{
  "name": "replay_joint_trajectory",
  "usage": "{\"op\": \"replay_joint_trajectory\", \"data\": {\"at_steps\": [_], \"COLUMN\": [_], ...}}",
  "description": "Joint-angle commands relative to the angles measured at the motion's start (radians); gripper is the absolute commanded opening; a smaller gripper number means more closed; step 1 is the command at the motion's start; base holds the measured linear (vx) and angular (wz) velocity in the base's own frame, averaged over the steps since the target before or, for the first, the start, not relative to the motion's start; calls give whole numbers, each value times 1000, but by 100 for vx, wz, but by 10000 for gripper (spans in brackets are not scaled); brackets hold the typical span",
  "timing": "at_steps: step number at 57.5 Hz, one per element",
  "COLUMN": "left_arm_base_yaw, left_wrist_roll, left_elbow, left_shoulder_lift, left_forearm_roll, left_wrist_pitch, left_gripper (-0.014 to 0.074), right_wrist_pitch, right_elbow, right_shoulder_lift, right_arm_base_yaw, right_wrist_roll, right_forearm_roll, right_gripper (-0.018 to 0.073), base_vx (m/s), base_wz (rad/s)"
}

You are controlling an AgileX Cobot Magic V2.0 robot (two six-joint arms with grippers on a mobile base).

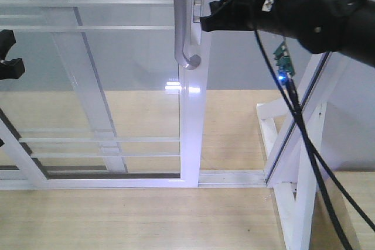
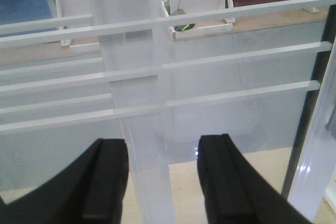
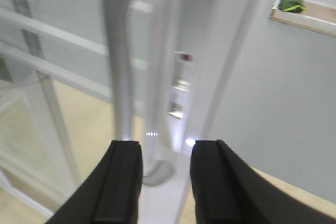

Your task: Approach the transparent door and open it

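The transparent door (image 1: 140, 74) is clear glass in a white frame with thin white horizontal bars. Its curved grey handle (image 1: 181, 33) runs down the right stile. My right gripper (image 1: 209, 16) reaches in from the upper right, level with the handle and close to that stile. In the right wrist view the right gripper (image 3: 165, 182) is open, the handle (image 3: 118, 77) rises just above its left finger, and the handle's lower foot lies between the fingers. My left gripper (image 1: 10, 54) is open at the far left. The left gripper (image 2: 163, 182) faces the glass and bars (image 2: 210, 98).
A white wooden support frame (image 1: 293, 162) stands at the right with black cables (image 1: 304, 133) hanging across it. A white floor track (image 1: 231, 177) runs from the door to that frame. Behind the glass shows another white-framed panel (image 1: 88, 92).
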Motion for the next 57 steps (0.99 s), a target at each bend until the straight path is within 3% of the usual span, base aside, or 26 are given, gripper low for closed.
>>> {"op": "replay_joint_trajectory", "data": {"at_steps": [1, 10, 18, 25, 33, 45, 57], "left_arm_base_yaw": [-6, -30, -118, -194, -237, -287, -329], "left_wrist_roll": [-6, -35, -37, -39, -41, -41, -39], "left_elbow": [-31, -32, -34, -34, -52, -256, -531], "left_shoulder_lift": [7, 70, 160, 259, 374, 530, 697], "left_forearm_roll": [-4, -3, -2, -3, -4, -3, -3], "left_wrist_pitch": [-124, -188, -295, -429, -567, -563, -439], "left_gripper": [444, 444, 444, 444, 444, 444, 444], "right_wrist_pitch": [-63, -41, -22, 22, 132, 218, 226], "right_elbow": [39, 241, 387, 452, 469, 471, 476], "right_shoulder_lift": [-137, -328, -494, -603, -687, -741, -741], "right_arm_base_yaw": [-47, -141, -207, -234, -238, -238, -238], "right_wrist_roll": [-1, -1, -1, 0, -1, -1, -1], "right_forearm_roll": [-23, -25, -30, -29, -30, -36, -36], "right_gripper": [322, 322, 322, 322, 322, 322, 322], "base_vx": [0, 0, 0, 0, 0, 0, 0], "base_wz": [0, 0, 0, 0, 0, 0, 0]}}
